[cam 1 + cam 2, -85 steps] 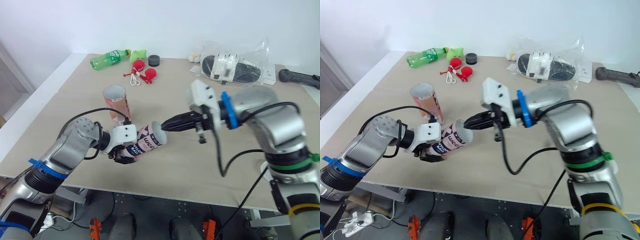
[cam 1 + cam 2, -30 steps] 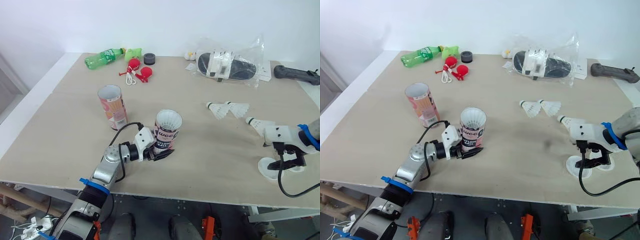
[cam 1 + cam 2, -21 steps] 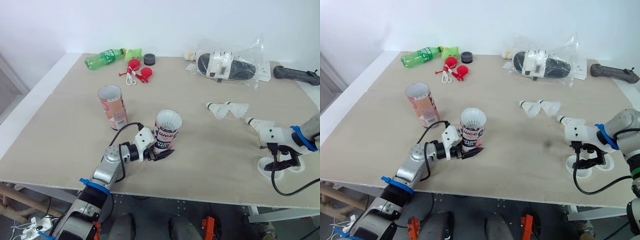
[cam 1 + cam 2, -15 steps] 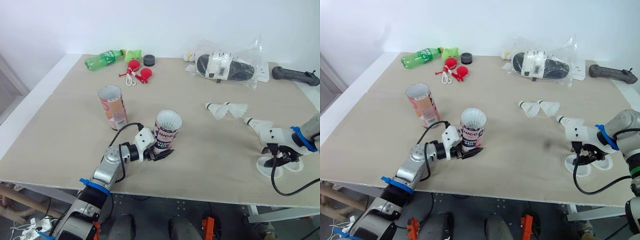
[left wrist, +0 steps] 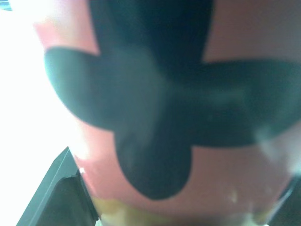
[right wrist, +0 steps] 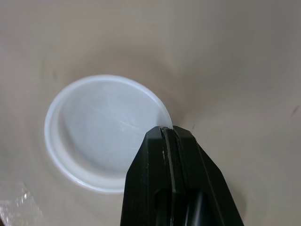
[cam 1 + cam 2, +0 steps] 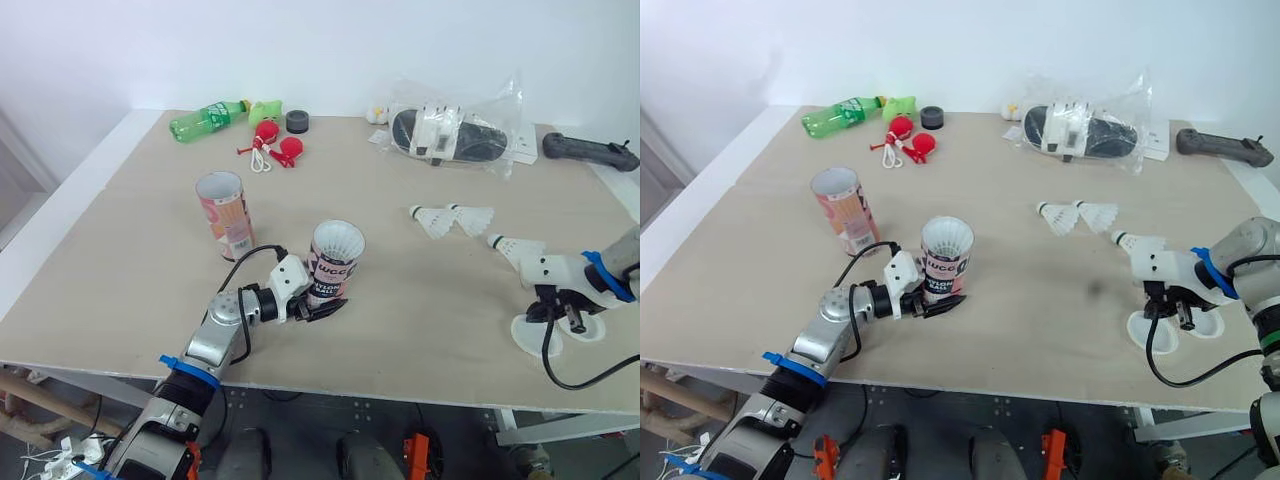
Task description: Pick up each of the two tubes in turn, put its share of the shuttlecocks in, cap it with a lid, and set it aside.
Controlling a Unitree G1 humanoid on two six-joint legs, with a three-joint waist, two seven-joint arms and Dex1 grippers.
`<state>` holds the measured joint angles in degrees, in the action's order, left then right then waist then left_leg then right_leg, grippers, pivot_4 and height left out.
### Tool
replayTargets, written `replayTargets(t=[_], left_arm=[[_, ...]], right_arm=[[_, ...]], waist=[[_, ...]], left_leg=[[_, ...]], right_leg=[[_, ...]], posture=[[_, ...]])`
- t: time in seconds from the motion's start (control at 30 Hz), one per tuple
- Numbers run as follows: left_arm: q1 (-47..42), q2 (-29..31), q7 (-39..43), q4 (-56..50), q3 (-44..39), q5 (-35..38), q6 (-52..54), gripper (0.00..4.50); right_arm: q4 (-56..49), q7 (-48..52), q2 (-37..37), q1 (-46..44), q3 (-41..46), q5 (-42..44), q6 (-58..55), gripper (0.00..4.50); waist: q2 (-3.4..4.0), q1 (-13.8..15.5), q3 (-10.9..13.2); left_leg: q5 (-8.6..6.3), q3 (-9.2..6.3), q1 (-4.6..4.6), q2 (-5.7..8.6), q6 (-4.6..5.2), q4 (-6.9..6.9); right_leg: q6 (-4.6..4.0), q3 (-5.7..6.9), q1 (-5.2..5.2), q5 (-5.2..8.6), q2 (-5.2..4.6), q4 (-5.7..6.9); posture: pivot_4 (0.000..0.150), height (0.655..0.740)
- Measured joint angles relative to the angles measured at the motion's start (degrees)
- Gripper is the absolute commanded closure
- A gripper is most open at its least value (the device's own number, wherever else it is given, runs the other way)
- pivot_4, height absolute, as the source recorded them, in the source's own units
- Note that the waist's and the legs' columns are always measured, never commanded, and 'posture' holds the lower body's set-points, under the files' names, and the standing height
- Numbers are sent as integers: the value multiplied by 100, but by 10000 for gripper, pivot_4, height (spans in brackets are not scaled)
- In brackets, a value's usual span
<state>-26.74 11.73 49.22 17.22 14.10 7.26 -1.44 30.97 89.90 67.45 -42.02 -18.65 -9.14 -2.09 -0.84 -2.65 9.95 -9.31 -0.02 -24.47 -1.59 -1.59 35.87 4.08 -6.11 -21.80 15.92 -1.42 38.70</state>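
A pink tube with white shuttlecock feathers in its mouth stands upright near the table's front. My left gripper is shut on its lower part, and its label fills the left wrist view. A second, open pink tube stands behind and to the left. Two joined shuttlecocks and a single one lie at the right. My right gripper is shut, its tips at the rim of a white lid lying flat. Another lid lies beside the first one.
At the table's back are a green bottle, red toys with a cord, a black roll, a plastic bag with a black item and a black handle. The lids lie close to the front right edge.
The tube was tilted with my right gripper at its mouth; it now stands upright. My right arm has swung to the lids and is still moving at one lid's rim.
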Motion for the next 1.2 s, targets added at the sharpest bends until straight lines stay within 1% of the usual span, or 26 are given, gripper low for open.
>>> replayTargets(t=[0.1,0.17,0.27,0.37,0.4,0.53,0.63,0.83,0.97,1.07,1.2], left_arm=[[-29,-4,4,35,3,-3,-33,12137],[-59,-18,5,100,3,-3,-88,12137],[-103,-61,13,185,9,-4,-127,12137],[-218,-107,60,345,26,-30,-213,12137],[-254,-130,93,410,27,-34,-251,12137],[-390,-192,156,561,72,-52,-357,12137],[-472,-236,205,643,131,-58,-380,12137],[-492,-235,233,683,131,-61,-402,12137],[-460,-240,186,678,131,-67,-396,12137],[-425,-250,127,631,149,-66,-379,12137],[-397,-248,116,578,163,-66,-365,12137]], right_arm=[[-808,11,390,-389,-141,769,-460,44514],[-1419,14,550,-1003,-201,1464,-912,44514],[-1844,19,451,-1759,-339,2092,-1315,44514],[-1935,22,-177,-2776,-485,2527,-1663,44514],[-1931,23,-493,-3187,-575,2618,-1786,44514],[-1747,25,-1337,-4090,-787,2709,-1834,44514],[-1645,27,-1717,-4347,-1071,2695,-1725,44514],[-1543,31,-1822,-4375,-1599,2664,-1447,44514],[-1207,34,-2175,-4411,-1898,2334,-1011,44514],[-948,34,-2373,-4416,-1995,2178,-770,44514],[-766,34,-2445,-4434,-2009,2056,-565,44514]], waist=[[13,0,1],[13,-10,2],[9,-7,3],[10,-12,3],[10,-11,3],[10,18,2],[3,70,0],[2,77,1],[2,54,1],[2,56,1],[2,62,1]], left_leg=[[0,1,-2,1,0,-7],[0,1,-2,-1,0,-14],[-1,-4,-5,-2,-1,-16],[0,-3,-13,-2,0,-16],[0,-5,-19,-3,-1,-15],[0,-21,-62,-1,0,-10],[-3,-32,-74,1,-2,-5],[-4,-35,-74,0,-3,-6],[-1,-36,-67,-3,-3,-2],[0,-38,-69,-3,-3,0],[0,-39,-70,-2,-3,-2]], right_leg=[[0,-3,-6,2,-1,0],[-4,-2,-10,6,1,-1],[2,5,-12,12,2,-1],[1,2,-26,9,2,-1],[-4,5,-34,7,4,0],[-11,20,-65,4,3,0],[-12,33,-65,4,-1,-1],[-14,37,-67,3,2,0],[-18,38,-66,2,6,11],[-18,39,-66,2,6,15],[-18,40,-65,2,5,15]], posture=[[1500,7400],[1500,7400],[1500,7400],[1500,7400],[1500,7400],[1500,7400],[1500,7400],[1500,7400],[1500,7400],[1500,7400],[1500,7400]])
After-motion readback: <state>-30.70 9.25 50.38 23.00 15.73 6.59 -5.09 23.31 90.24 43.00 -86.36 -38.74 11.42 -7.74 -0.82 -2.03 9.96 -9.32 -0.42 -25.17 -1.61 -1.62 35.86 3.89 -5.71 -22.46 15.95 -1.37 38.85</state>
